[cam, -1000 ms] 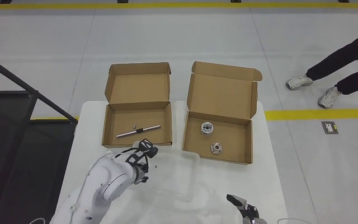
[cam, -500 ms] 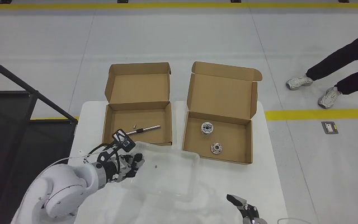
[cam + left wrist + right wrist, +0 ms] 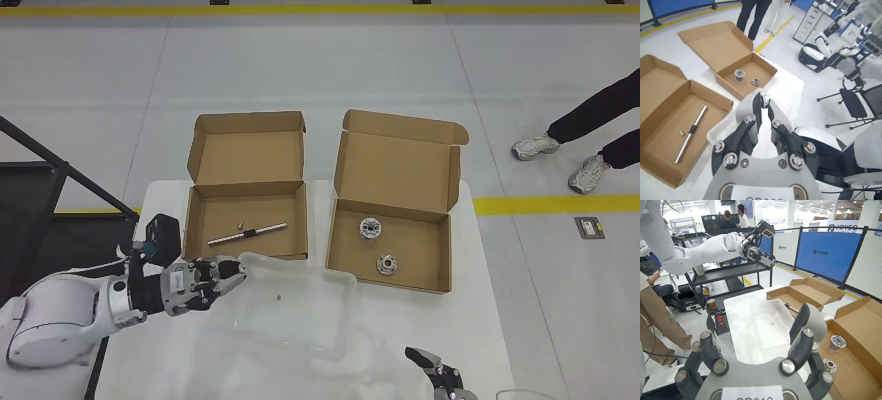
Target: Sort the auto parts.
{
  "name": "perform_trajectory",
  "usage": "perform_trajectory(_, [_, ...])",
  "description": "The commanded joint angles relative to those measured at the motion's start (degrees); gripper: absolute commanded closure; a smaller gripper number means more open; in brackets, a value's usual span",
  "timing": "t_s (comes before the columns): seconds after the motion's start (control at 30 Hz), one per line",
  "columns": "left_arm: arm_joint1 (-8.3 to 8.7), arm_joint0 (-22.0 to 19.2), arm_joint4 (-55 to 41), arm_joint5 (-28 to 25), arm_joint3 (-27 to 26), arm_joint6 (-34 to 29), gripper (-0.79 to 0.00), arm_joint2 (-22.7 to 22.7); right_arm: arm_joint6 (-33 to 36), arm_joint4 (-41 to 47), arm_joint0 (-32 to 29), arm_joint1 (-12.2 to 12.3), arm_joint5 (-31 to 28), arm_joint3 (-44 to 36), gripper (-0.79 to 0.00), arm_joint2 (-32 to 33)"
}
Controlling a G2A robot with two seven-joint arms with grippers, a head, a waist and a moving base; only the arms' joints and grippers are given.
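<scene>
Item 1. My left pincer (image 3: 764,107): pressed together on a short threaded bolt (image 3: 763,97), pinched at its dark lower end, threads pointing out beyond the tips. It hung raised above the table (image 3: 400,315), by the tray corner nearest the left box.

Item 2. My right pincer (image 3: 756,323): spread wide, nothing between its ribbed pads. It sat at the table's near edge, on the right-hand side.

Item 3. Clear tray (image 3: 349,284): on the table, between both pincers and the boxes. It held one small dark piece (image 3: 279,295) lying on its floor.

Item 4. Left box (image 3: 215,215): brown cardboard, lid folded back, just beyond the tray. Contents:
- one bright metal rod (image 3: 691,130) with a dark band near its middle, lying flat and slantwise;
- one small screw (image 3: 681,133) just beside the rod, apart from it.

Item 5. Right box (image 3: 420,245): same kind, lid folded back, beside the left box. Contents:
- one toothed hub (image 3: 739,75) toward the lid side;
- one flanged hub (image 3: 754,81) nearer the front wall.

The two hubs stood near each other without touching.
</scene>
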Motion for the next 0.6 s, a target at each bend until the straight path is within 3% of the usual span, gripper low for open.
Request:
perform_trajectory(0.0, [1.32,-0.63,-0.77,-3.15,1.52,3.23,0.000,1.61,0.00,0.00,0.00,0.00,0.00,0.00,-0.785,0.00])
perform_trajectory(0.07, [2.66,-1.28,-1.68,-5.48,3.13,5.57,0.000,3.23,0.00,0.00,0.00,0.00,0.00,0.00,-0.785,0.00])
perform_trajectory(0.3, [6.36,-4.83,-11.00,-5.48,5.95,5.57,0.000,7.32,0.00,0.00,0.00,0.00,0.00,0.00,-0.785,0.00])
perform_trajectory(0.57, [9.40,-6.50,-13.66,-5.48,7.18,5.57,0.000,9.70,0.00,0.00,0.00,0.00,0.00,0.00,-0.785,0.00])
